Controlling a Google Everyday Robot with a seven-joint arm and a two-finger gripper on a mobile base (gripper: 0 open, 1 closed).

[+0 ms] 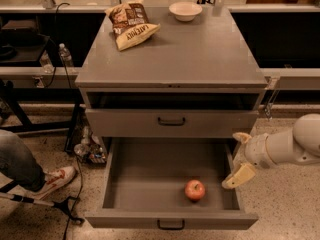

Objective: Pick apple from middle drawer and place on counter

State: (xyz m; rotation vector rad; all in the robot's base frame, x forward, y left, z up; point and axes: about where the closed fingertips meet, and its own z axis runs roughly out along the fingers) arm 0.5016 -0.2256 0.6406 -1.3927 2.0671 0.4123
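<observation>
The apple [195,189], red with yellowish patches, lies on the floor of the open middle drawer [116,171], toward its front right. My gripper [239,157] is open and empty, with one finger [242,137] up and the other [239,176] down. It hangs at the drawer's right wall, a little right of and above the apple, apart from it. The counter [172,59] is the grey cabinet top above.
A chip bag [131,24] and a white bowl [185,10] sit at the back of the counter. A closed drawer front [171,121] with a black handle sits above the open drawer. A person's leg and shoe [52,178] are at the left on the floor.
</observation>
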